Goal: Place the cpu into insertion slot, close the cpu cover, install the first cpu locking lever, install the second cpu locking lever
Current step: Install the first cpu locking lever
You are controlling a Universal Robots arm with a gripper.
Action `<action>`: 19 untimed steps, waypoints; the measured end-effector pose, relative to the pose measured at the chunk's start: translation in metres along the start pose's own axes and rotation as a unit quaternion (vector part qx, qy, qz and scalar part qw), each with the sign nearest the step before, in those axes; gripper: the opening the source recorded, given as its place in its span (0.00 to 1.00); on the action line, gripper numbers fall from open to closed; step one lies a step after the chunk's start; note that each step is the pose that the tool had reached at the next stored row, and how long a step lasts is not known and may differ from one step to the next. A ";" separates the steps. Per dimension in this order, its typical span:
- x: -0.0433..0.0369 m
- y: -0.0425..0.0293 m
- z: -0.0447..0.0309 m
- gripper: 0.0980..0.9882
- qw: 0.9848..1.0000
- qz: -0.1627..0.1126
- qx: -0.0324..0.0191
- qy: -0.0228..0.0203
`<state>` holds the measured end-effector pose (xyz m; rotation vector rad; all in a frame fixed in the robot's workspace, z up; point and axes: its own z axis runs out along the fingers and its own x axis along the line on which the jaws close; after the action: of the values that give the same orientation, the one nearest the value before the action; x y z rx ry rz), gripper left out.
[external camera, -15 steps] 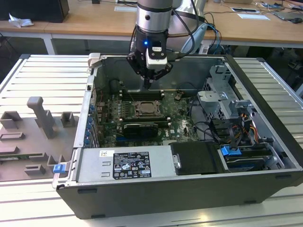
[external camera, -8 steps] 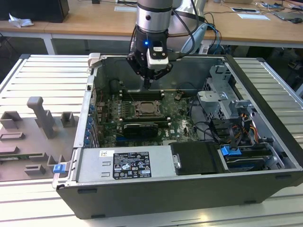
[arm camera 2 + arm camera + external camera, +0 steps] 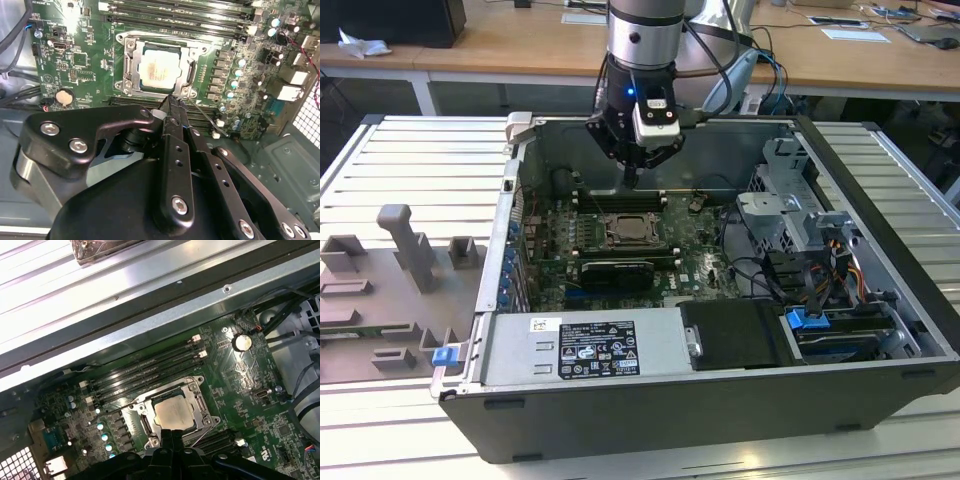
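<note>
The cpu lies flat in the insertion slot, its pale metal top showing in both wrist views. The cpu cover lies down around it as a silvery frame. A thin wire locking lever sticks out from one corner of the socket, away from the frame. My gripper hangs just above the socket's edge, fingers pressed together and shut on nothing.
Long black memory slots run along both sides of the socket. A black expansion card, the power supply, a drive cage with cables and the case walls hem the board in. A grey fixture block sits outside at the exterior view's left.
</note>
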<state>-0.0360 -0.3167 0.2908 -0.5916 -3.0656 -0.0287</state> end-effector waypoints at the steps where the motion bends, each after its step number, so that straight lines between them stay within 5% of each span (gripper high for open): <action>1: 0.0000 0.0000 0.0000 0.01 1.000 -0.005 0.000 0.000; 5: 0.0000 0.0000 0.0000 0.01 0.999 -0.042 0.001 0.001; 9: 0.0000 0.0000 0.0000 0.01 0.997 -0.082 0.002 0.001; 19: 0.0000 0.0000 0.0001 0.01 0.994 -0.110 0.002 0.002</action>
<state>-0.0360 -0.3167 0.2907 -0.2497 -3.1103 -0.0253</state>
